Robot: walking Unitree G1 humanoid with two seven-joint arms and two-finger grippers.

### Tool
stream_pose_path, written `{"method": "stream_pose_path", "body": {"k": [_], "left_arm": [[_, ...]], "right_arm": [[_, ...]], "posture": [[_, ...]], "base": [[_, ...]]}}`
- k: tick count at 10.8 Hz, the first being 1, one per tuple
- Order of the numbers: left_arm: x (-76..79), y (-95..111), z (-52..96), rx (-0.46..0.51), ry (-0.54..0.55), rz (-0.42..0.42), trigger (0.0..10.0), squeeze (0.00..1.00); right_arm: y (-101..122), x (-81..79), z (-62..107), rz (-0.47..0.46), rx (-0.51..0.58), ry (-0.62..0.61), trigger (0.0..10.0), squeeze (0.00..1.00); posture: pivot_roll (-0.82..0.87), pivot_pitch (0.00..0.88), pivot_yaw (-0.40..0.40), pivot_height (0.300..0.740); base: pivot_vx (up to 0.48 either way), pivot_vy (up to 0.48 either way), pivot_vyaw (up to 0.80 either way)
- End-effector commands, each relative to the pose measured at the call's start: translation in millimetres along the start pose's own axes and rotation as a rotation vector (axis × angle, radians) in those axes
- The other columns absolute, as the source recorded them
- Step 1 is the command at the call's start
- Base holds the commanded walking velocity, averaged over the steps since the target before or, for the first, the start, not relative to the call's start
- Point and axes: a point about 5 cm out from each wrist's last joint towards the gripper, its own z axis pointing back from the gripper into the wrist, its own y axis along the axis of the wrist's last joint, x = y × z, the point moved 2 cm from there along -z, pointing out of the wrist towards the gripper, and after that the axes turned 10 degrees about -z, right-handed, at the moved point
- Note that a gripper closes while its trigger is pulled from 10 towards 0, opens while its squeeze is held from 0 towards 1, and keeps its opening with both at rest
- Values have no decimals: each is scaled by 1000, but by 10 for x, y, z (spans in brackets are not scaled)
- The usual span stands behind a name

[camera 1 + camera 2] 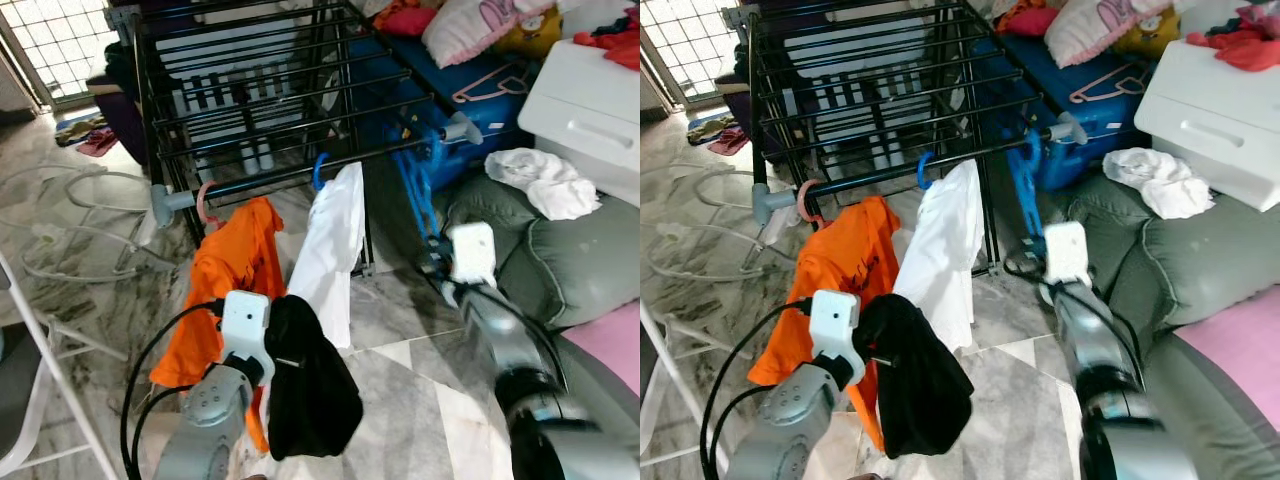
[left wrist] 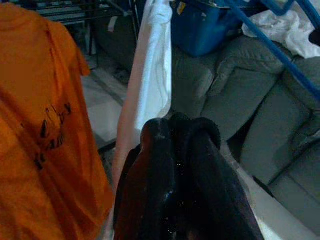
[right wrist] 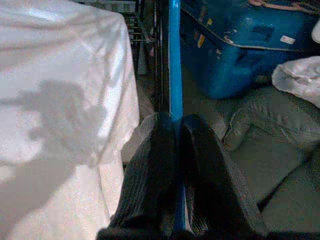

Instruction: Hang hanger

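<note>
Hanger: an empty blue hanger [image 1: 1025,180] hangs below the drying rack's front rail [image 1: 940,160], beside the white shirt [image 1: 940,250], its long axis steeply tilted.
Right gripper [image 3: 176,150]: farther arm, fingers pinched on the hanger's blue bar.
Left gripper [image 2: 172,145]: closed on a black garment [image 1: 310,380], before the orange shirt [image 1: 230,280].
Next move, likely: hook onto rail above.

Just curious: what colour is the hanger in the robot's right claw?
Blue hanger, clearest in the right wrist view.

Blue hanger [image 1: 1023,185], bare, held in right gripper, steeply tilted
</note>
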Motion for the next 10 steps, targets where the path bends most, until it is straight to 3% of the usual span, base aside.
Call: {"method": "stream_pose_path", "body": {"k": [1, 4, 7, 10], "left_arm": [[-20, 78, 17, 36, 19, -18, 10000, 0], [-82, 171, 0, 82, 109, 8, 10000, 0], [-137, 201, -21, 79, 178, -40, 10000, 0], [-164, 201, -5, 85, 189, -50, 10000, 0]], "right_arm": [[11, 8, 15, -21, 10, -5, 10000, 0], [-182, -96, 149, -38, -44, 25, 10000, 0], [-254, -272, 249, -72, -79, 73, 10000, 0], [-234, -342, 248, -86, -82, 83, 10000, 0]], "posture": [[4, 0, 10, 740], [5, 0, -13, 740], [12, 0, -30, 740], [18, 0, -35, 740]], "base": [[0, 0, 0], [0, 0, 0], [0, 0, 0], [0, 0, 0]]}}
